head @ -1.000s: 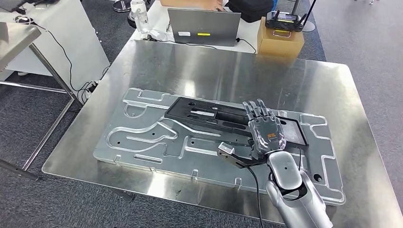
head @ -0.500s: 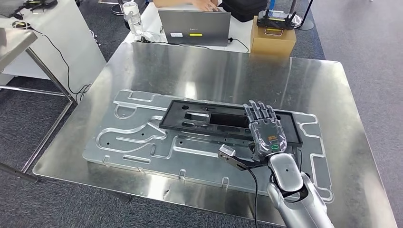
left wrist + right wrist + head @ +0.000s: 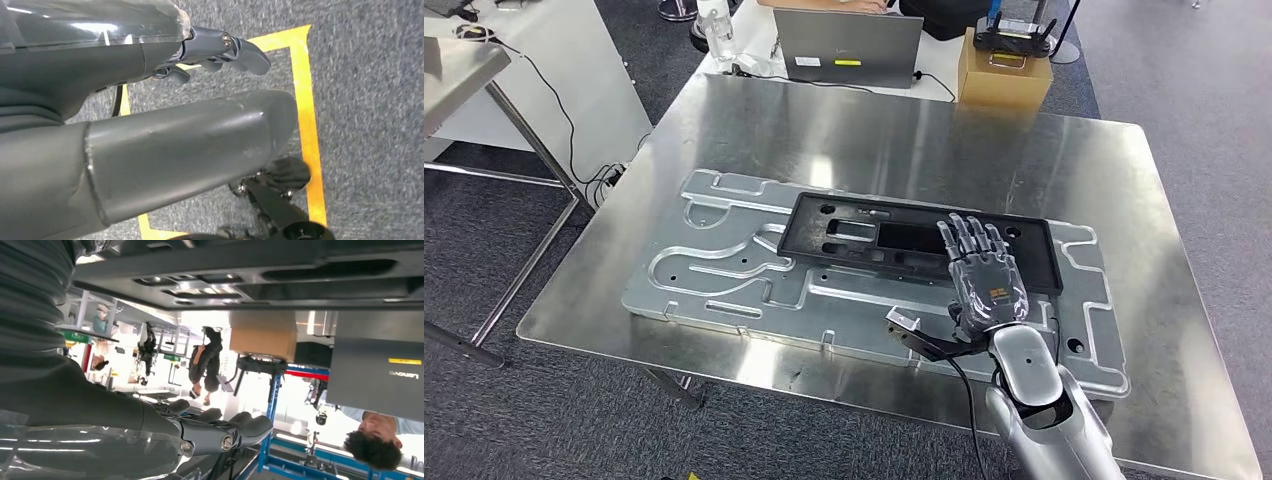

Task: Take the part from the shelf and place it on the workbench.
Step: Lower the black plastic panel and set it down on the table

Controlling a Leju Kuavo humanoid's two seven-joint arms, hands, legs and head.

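On the polished steel workbench [image 3: 904, 130], the flat black rectangular plastic part with cut-out slots [image 3: 894, 243] lies seated on the grey machined aluminium fixture plate [image 3: 724, 290]. My right hand [image 3: 984, 280] hovers over the part's right end, fingers apart, holding nothing. My left hand [image 3: 220, 47] hangs over grey carpet, fingers open, holding nothing. Placement looks complete. I judge the sound course is to lift my right hand straight up, clear of the part's near edge, so it does not shift.
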